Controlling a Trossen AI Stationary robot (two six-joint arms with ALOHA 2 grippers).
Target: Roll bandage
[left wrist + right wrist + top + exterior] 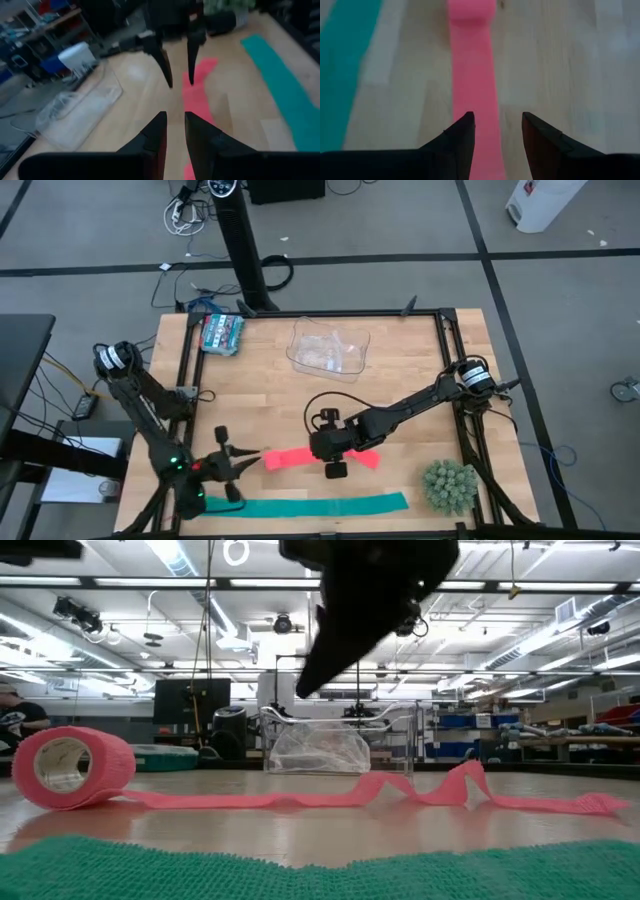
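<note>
The bandage (300, 795) lies on the counter (400, 370) partly rolled: a compact roll at one end, a long rumpled tail running away from it. The rolling step is under way but unfinished. The right gripper (497, 122) hovers over the flat tail, jaws moderately apart and empty, the strip passing between and below them toward the roll ahead. The left gripper (174, 120), jaws narrow and empty, sits near the roll end. Next, the roll likely needs advancing along the tail while the tail stays flat.
</note>
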